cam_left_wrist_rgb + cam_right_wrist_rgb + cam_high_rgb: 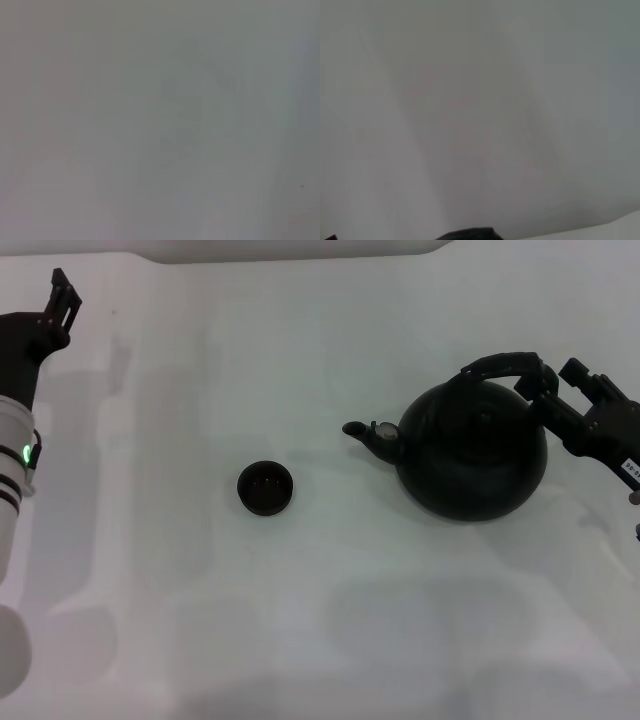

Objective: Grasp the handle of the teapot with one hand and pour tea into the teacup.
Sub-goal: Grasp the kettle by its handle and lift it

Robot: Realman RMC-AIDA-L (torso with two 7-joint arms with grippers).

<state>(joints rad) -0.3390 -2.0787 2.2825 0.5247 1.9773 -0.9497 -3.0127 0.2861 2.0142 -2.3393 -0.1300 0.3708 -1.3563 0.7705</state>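
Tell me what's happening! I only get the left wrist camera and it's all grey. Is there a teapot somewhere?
Observer: Yes. The head view shows a black teapot on the robot's right side of the white table.
Operator: Where's the cup?
Observer: The teacup sits apart from the teapot, out beyond the spout, nearer the middle.
Operator: Is a claw at the pot?
Observer: The right claw is at the right end of the handle; it is open, not gripping yet. The left claw is parked far off on the left.
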